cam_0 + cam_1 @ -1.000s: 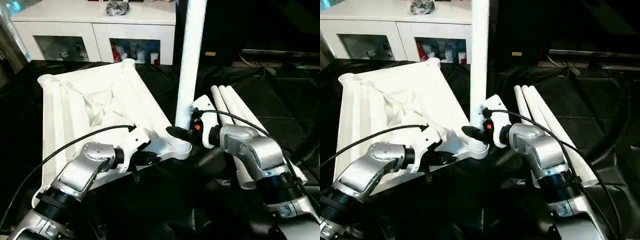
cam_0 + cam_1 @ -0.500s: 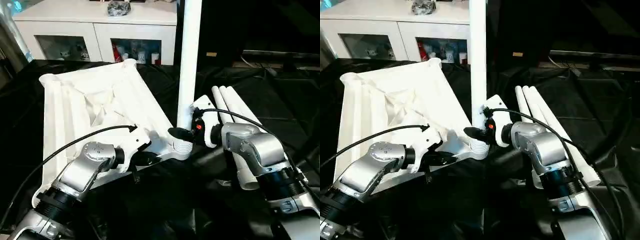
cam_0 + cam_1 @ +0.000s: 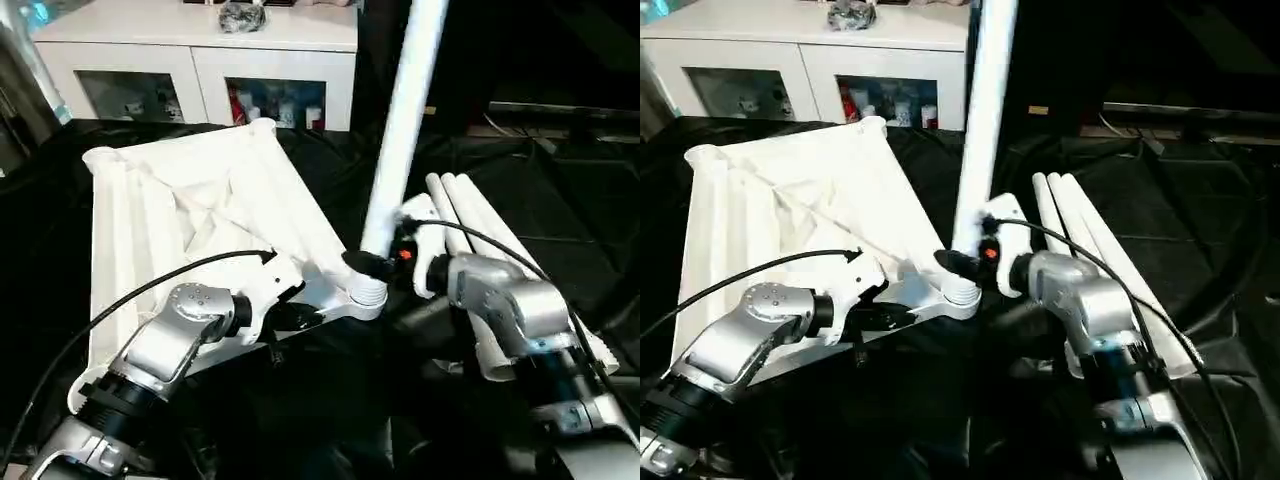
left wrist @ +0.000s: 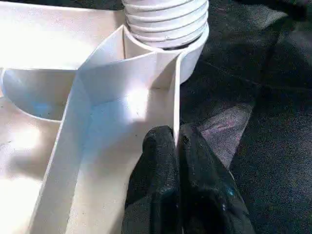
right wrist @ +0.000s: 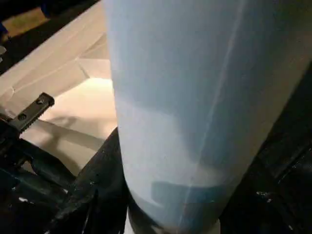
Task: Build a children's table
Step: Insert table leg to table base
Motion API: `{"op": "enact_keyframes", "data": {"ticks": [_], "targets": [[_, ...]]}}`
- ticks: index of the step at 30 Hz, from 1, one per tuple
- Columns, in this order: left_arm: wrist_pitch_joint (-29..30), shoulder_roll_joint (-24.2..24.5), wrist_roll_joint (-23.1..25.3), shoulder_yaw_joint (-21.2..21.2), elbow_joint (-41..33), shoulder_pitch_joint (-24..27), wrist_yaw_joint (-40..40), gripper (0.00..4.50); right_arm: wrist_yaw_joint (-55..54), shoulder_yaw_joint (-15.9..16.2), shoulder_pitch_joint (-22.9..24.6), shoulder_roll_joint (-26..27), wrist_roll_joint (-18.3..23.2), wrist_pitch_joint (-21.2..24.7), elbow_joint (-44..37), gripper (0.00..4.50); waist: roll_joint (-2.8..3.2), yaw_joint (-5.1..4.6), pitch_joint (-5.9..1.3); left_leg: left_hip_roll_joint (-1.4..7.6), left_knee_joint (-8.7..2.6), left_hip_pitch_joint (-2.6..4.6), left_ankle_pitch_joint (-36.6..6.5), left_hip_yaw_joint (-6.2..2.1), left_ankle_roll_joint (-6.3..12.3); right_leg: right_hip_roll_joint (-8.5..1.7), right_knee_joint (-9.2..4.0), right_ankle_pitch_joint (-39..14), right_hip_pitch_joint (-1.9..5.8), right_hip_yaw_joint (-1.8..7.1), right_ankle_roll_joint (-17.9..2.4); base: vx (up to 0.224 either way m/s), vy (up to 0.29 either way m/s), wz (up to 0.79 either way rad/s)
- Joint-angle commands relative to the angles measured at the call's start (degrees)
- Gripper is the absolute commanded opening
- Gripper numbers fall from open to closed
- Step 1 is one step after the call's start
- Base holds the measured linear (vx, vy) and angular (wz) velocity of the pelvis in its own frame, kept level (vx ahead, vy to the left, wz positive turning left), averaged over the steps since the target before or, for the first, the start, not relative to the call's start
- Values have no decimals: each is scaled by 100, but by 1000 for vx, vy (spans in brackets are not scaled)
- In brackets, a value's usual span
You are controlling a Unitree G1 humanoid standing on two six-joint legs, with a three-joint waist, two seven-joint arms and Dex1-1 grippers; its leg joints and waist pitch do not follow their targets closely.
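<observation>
Black cloth covers the work surface, with a white glass-door cabinet (image 3: 200, 80) behind it. On the cloth lies the table top (image 3: 180, 215), ribbed underside up. The left gripper (image 4: 176, 146) has its fingers pressed together on the thin rim wall just beside the near corner socket (image 3: 368, 295), pinning the top in place. The right gripper (image 3: 372, 265) is clamped around the foot of one tube leg (image 3: 400, 130), whose ribbed end sits in that socket (how deep it sits I cannot tell). The leg leans toward the robot's right rather than standing square. Three spare legs (image 3: 470, 215) lie side by side on the cloth, near the right arm.

To do this step well, the leg should probably be brought upright first — a tilted leg may jam — then pressed straight down while the left gripper keeps the top from sliding.
</observation>
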Motion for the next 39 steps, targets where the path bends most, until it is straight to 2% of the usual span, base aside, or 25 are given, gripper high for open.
{"op": "enact_keyframes", "data": {"ticks": [1,2,3,6,7,8,9,10,11,13,14,16,18,20,21,26,27,28,29,32,33,38,39], "targets": [[53,25,94,40,183,-93,43,0,-128,-95,335,-7,-46,-8,32,190,35,1,-316,172,-428,24,-990,-18,-57,-386,-547,-959,259,340,-957,0,0,0],[40,12,103,37,200,-101,49,0,-165,-140,434,15,-33,-78,34,190,30,3,-318,174,-437,24,-1063,-22,-62,-389,-554,-998,265,339,-928,0,0,0],[21,1,115,39,217,-109,59,0,-189,-170,529,33,-23,-156,19,190,60,5,-313,171,-446,28,-1102,-29,-63,-391,-561,-1070,259,333,-917,0,0,0],[-63,-56,140,75,302,-161,131,0,-278,-264,816,123,10,-419,-70,190,48,2,-303,170,-448,49,-1253,-18,-57,-396,-615,-1339,238,340,-859,0,0,0],[-69,-54,144,74,309,-166,125,0,-287,-274,876,141,19,-482,-95,190,96,13,-308,176,-445,64,-1282,-16,-61,-397,-625,-1362,223,348,-842,0,0,0],[-72,-58,152,70,321,-176,116,0,-298,-299,940,168,25,-544,-119,190,79,10,-304,176,-445,72,-1323,-14,-63,-394,-631,-1371,211,350,-848,0,0,0],[-78,-60,162,63,342,-191,101,0,-331,-343,1044,211,29,-630,-155,190,100,0,-309,174,-463,39,-1306,-29,-61,-387,-615,-1330,240,339,-846,0,0,0],[-82,-63,168,56,354,-199,93,0,-346,-366,1093,230,27,-668,-169,190,99,-2,-307,174,-467,39,-1328,-32,-56,-385,-619,-1352,238,335,-838,0,0,0],[-89,-64,174,53,363,-204,89,0,-344,-362,1141,234,12,-690,-221,190,125,-4,-312,174,-468,38,-1350,-41,-62,-390,-613,-1373,238,332,-834,0,0,0],[-97,-67,181,52,373,-208,87,0,-342,-330,1192,220,-7,-715,-307,190,106,-8,-310,176,-473,36,-1341,-40,-53,-383,-619,-1349,243,331,-828,0,0,0],[-104,-62,188,48,376,-207,82,0,-340,-285,1214,194,-29,-719,-366,190,134,0,-313,173,-468,40,-1317,-38,-45,-384,-615,-1304,238,335,-835,0,0,0],[-115,-61,198,44,383,-208,81,0,-326,-218,1230,154,-72,-733,-429,190,125,-3,-319,172,-471,24,-1237,-40,-26,-378,-606,-1171,253,330,-853,0,0,0],[-131,-74,222,47,406,-212,75,0,-250,76,1276,3,-282,-881,-630,190,123,-2,-323,172,-466,18,-1182,-37,-20,-377,-603,-1092,259,331,-841,0,0,0],[-132,-81,229,48,412,-212,76,0,-204,174,1293,-30,-359,-970,-698,190,123,10,-326,176,-461,21,-1121,-31,-17,-376,-597,-999,255,335,-825,0,0,0],[-129,-89,234,47,411,-205,87,0,-116,318,1284,-72,-410,-926,-786,190,129,3,-317,169,-471,16,-1182,-33,-6,-375,-602,-1066,255,329,-843,0,0,0],[-116,-99,243,64,384,-167,133,0,17,548,1240,-144,-454,-791,-876,190,129,9,-312,178,-481,20,-1243,-35,4,-384,-621,-1190,253,337,-814,0,0,0],[-107,-94,242,71,360,-149,144,0,18,568,1228,-150,-460,-777,-878,190,-86,-4,-308,179,-487,2,-1188,-14,53,-376,-641,-1211,270,336,-779,0,0,0],[-99,-91,241,80,334,-128,151,0,3,576,1206,-151,-462,-777,-867,190,37,43,-314,178,-489,14,-1094,-25,61,-397,-610,-1291,253,336,-774,0,0,0],[-99,-91,241,80,333,-127,151,0,2,576,1205,-151,-462,-777,-866,190,45,37,-308,188,-490,23,-1096,-19,69,-400,-630,-1328,235,339,-759,0,0,0],[-86,-88,244,100,290,-87,162,0,39,551,1152,-166,-423,-807,-839,190,34,36,-307,189,-498,17,-1123,-26,49,-403,-636,-1382,246,342,-723,0,0,0],[-91,-91,247,106,301,-87,168,0,92,546,1147,-189,-412,-827,-837,190,-11,29,-303,189,-499,10,-1108,-20,56,-401,-642,-1357,248,344,-719,0,0,0],[-148,-100,286,111,373,-118,192,0,399,582,1281,-359,-294,-858,-1152,190,42,43,-315,190,-479,11,-1001,-19,117,-384,-619,-1019,262,345,-754,0,0,0],[-161,-107,296,113,391,-127,200,0,461,570,1324,-381,-252,-883,-1231,190,37,36,-301,186,-499,-17,-1055,-28,125,-390,-616,-1085,274,334,-734,0,0,0]]}}
